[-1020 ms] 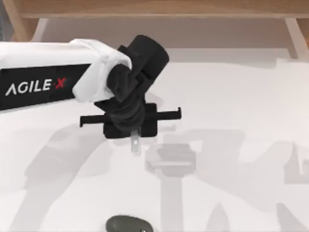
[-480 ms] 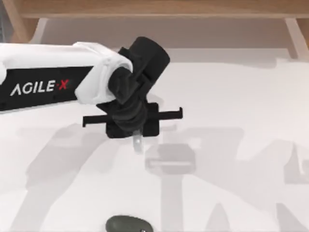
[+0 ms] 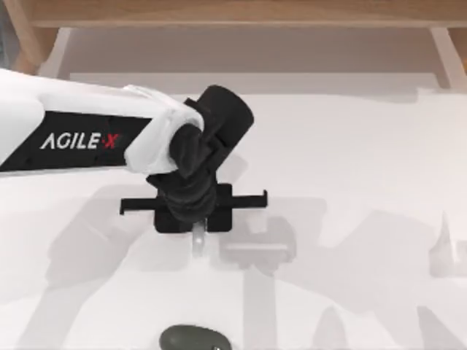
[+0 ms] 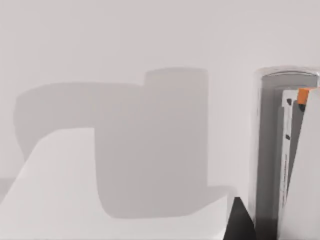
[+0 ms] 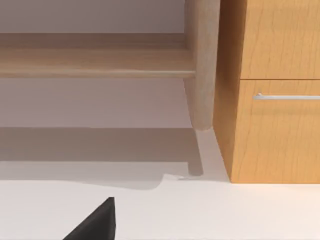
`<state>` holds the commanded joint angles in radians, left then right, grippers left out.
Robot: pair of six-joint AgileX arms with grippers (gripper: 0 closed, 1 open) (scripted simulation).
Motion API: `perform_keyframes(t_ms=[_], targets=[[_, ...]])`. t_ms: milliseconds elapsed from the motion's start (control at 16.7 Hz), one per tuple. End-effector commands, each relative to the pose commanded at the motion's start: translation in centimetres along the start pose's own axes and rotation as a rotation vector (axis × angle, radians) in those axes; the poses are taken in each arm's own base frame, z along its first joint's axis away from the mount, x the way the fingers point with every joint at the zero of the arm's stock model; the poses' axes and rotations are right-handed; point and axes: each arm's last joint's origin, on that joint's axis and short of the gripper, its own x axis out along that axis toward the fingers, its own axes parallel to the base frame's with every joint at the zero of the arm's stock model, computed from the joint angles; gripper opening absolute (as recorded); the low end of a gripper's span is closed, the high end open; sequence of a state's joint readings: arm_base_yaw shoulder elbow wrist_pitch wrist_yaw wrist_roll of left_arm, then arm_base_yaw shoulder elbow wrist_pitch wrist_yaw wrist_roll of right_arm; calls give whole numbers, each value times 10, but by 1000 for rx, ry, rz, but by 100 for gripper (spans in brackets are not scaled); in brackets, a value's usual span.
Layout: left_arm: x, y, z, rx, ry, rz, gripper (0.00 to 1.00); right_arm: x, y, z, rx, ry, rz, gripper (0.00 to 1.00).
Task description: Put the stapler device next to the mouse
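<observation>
Top view: left claw (image 3: pixel 198 232) grips narrow silver stapler device (image 3: pixel 198 242).

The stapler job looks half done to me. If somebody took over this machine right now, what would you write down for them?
Left gripper: above the middle of the table, shut on the stapler device, which hangs below it, clear of the surface.
Right arm: parked, its gripper tip low in the right wrist view.
Mouse: at the table's near edge, almost straight below the stapler in the top view.
Done: stapler picked up.
Left: carry it toward the mouse, set it down beside it, release.
</observation>
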<state>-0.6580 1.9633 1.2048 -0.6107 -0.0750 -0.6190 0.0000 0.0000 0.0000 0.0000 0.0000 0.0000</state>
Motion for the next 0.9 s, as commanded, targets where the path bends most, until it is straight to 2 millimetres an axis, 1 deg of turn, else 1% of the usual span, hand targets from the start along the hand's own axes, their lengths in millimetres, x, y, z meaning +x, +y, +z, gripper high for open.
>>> perform_keyframes(t_ms=[120, 900], targets=[[0, 0, 0, 0, 0, 0, 0, 0, 0, 0, 0, 0, 0, 100], [0, 0, 0, 0, 0, 0, 98, 0, 0, 0, 0, 0, 0, 100]])
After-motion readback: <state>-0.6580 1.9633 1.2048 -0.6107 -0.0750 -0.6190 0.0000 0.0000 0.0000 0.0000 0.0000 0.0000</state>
